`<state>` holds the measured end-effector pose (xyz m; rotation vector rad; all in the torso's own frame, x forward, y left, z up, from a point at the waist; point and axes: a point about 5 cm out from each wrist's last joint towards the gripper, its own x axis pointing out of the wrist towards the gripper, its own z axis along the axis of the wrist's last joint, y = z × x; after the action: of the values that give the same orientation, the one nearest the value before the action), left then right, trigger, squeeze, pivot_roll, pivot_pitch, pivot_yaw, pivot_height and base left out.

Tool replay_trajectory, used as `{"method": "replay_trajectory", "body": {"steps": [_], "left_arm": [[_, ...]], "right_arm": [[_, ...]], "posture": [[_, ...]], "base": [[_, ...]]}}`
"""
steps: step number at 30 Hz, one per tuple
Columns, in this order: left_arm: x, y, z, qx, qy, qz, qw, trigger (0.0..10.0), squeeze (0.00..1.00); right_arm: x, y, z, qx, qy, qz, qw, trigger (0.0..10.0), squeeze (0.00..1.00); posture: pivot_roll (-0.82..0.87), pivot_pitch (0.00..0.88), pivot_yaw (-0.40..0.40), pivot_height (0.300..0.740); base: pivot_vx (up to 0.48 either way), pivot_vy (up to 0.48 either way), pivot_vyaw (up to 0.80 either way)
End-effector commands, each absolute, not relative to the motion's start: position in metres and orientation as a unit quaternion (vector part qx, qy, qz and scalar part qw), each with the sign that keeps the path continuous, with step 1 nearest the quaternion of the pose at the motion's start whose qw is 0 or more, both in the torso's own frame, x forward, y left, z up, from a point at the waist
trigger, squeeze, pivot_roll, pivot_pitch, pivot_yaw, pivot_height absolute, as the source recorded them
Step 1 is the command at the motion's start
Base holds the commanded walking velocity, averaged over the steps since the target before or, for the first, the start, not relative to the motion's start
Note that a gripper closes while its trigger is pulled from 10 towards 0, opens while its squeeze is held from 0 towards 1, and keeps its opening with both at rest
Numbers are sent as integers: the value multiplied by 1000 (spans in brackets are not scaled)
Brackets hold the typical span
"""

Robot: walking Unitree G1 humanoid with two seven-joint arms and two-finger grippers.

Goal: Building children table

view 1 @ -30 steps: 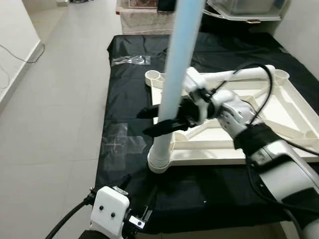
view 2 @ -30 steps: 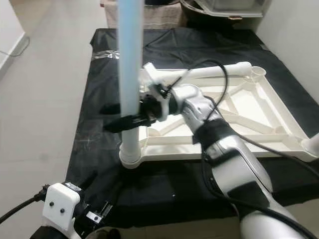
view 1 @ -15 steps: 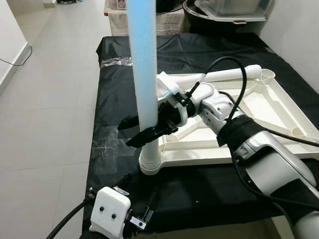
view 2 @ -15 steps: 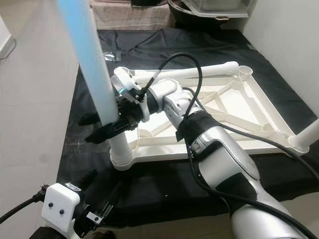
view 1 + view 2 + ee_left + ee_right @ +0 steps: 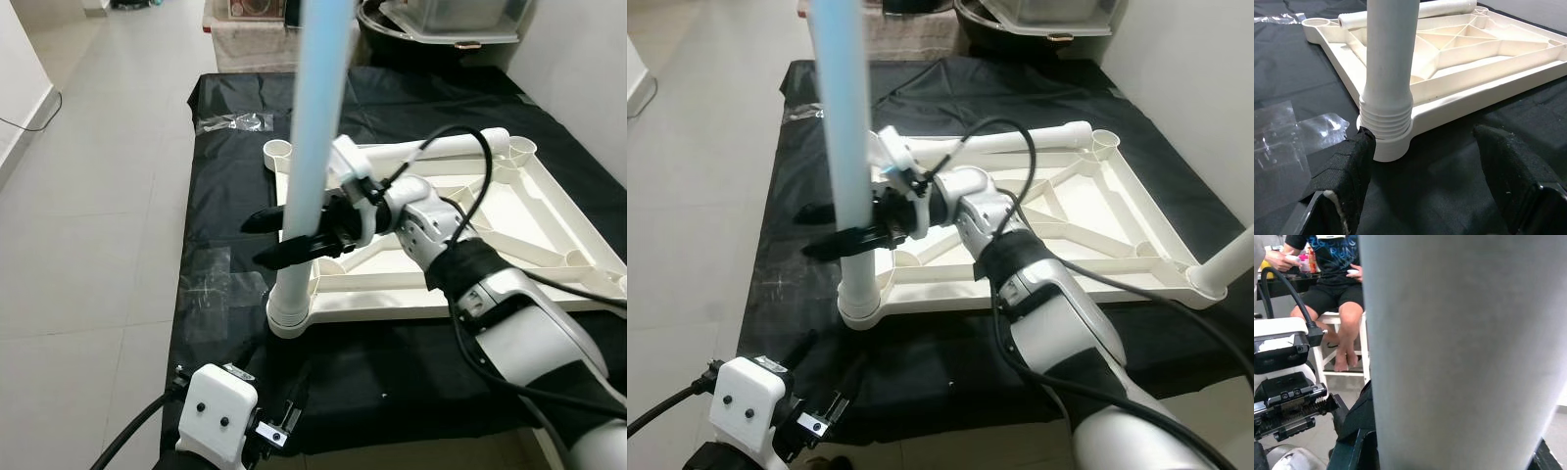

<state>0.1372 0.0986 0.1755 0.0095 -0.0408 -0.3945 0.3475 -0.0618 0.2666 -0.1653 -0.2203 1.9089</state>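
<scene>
Right gripper [image 5: 282, 238]: clenched around the tall pale-blue plastic table leg [image 5: 315, 127], fingers on either side of the tube, above its white threaded base.
Leg position: upright, seated in the near-left corner socket of the upturned cream plastic tabletop frame [image 5: 549, 211].
Frame position: lying ribbed side up on the black cloth sheet [image 5: 235, 176] spread over the table.
Second leg: loose white tube [image 5: 446, 147] lying along the frame's far edge.
Left gripper [image 5: 1425, 161]: fingers spread apart, low over the cloth just beside the leg's socket, grasping nothing.
Other: clear plastic wrap [image 5: 1288, 147] on the cloth; a seated person [image 5: 1332, 289] in the right wrist view.
</scene>
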Motion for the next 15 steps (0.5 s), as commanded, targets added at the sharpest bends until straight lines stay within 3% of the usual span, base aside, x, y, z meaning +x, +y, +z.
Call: {"method": "replay_trajectory", "body": {"steps": [1,6,7,8,9,11,12,15], "left_arm": [[137,100,170,11,-5,-196,981,10000,0],[137,100,170,12,-5,-196,981,10000,0],[138,101,170,16,-5,-197,980,10000,0],[138,101,170,16,-5,-197,980,10000,0],[139,101,170,18,-6,-198,980,10000,0],[139,101,170,18,-6,-198,980,10000,0],[139,101,170,18,-6,-198,980,10000,0],[141,101,170,17,-9,-196,980,10000,0]], "right_arm": [[348,-72,245,-93,-58,801,589,10000,0],[348,-73,245,-103,-64,794,596,10000,0],[350,-70,244,-119,-64,774,618,10000,0],[350,-70,244,-119,-64,774,618,10000,0],[354,-61,242,-133,-57,739,658,10000,0],[354,-61,242,-133,-57,739,658,10000,0],[355,-57,240,-136,-49,725,674,10000,0],[366,-49,232,-140,-10,656,741,10000,0]], "posture": [[121,198,-70,740],[121,198,-70,740],[117,198,-67,740],[117,198,-67,740],[111,199,-67,740],[111,199,-67,740],[111,199,-67,740],[106,200,-68,740]], "base": [[0,0,0],[0,0,0],[0,0,0],[0,0,0],[0,0,0],[0,0,0],[0,0,0],[0,0,0]]}}
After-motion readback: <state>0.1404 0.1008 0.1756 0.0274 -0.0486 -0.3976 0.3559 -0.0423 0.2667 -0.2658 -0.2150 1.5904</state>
